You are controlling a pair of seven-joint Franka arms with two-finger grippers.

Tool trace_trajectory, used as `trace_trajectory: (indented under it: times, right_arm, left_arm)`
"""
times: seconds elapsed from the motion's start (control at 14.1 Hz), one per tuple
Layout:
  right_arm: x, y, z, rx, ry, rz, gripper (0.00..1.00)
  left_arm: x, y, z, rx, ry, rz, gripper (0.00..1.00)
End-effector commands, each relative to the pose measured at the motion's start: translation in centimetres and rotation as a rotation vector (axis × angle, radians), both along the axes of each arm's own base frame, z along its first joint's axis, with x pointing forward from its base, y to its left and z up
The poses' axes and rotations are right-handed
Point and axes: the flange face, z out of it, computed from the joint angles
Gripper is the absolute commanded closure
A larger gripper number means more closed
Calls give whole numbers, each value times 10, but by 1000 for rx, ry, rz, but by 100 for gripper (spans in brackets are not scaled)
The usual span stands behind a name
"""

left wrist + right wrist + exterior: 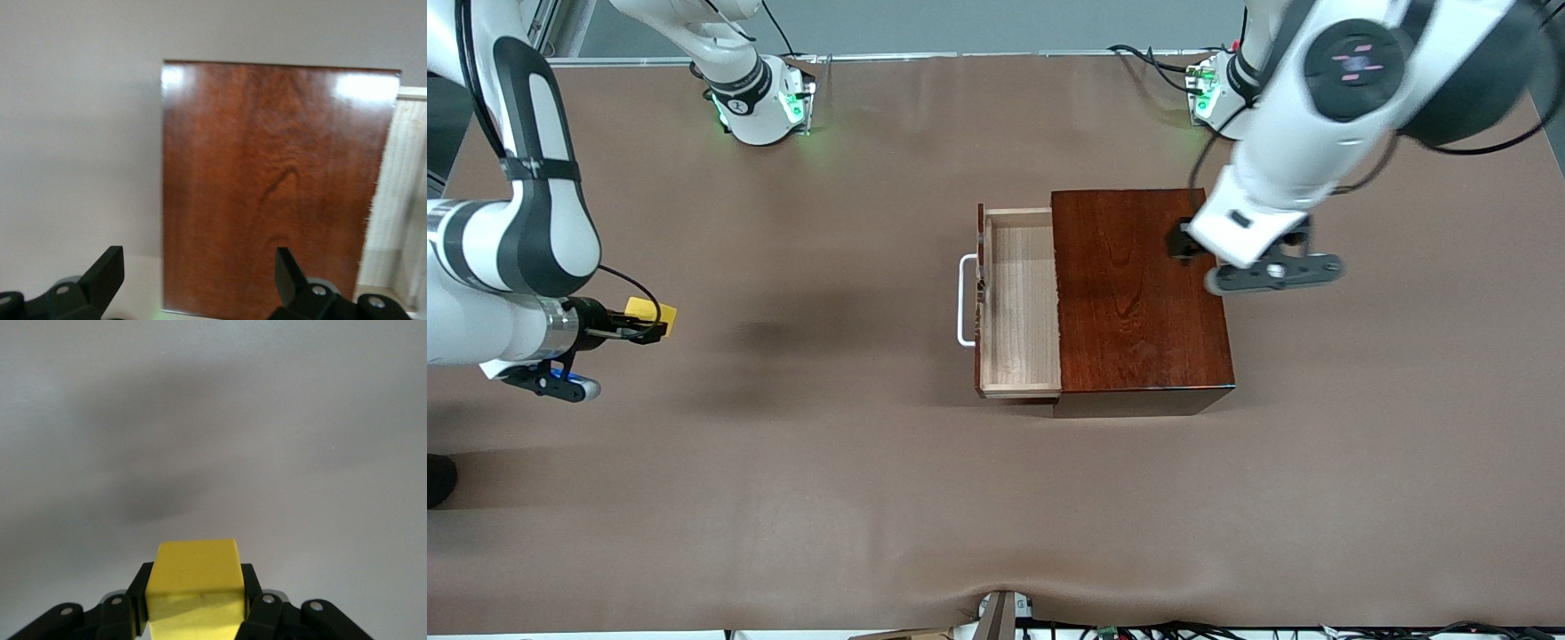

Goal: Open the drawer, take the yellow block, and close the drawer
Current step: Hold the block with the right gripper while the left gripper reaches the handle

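My right gripper [645, 325] [195, 590] is shut on the small yellow block [652, 312] [195, 572], holding it over bare table toward the right arm's end, well apart from the wooden box. The drawer [1020, 307] stands pulled out of the dark reddish-brown box [1138, 293] [273, 180]; its light-wood tray shows nothing inside, and its white handle [964, 300] points to the right arm's end. My left gripper [1184, 242] [200, 267] hangs open over the box's top at the corner near the left arm's base, fingers [107, 270] wide apart, holding nothing.
The brown table cover [827, 462] stretches wide around the box. Both arm bases [760, 102] stand along the farthest edge. Cables and a small fixture [1000, 615] lie at the nearest edge. A dark object [438, 480] sits at the right arm's end.
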Motion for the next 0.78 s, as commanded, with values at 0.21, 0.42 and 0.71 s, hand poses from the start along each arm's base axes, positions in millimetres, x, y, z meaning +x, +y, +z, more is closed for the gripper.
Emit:
trace_trajectory:
  times: [0.21,0.42,0.71]
  right_arm:
    - [-26,-41,-65,28,-50,99,100]
    - [-33,-54,-93,42,-27,105,100]
    - [-44,-59,-120,33,-72,137,100]
  left_arm:
    - [-13,-99,-35,-28,-28,181,0]
    - [-23,-133,-50,-38,-39,232,0]
    - [-53,-192,-67,-70,-60,367,0]
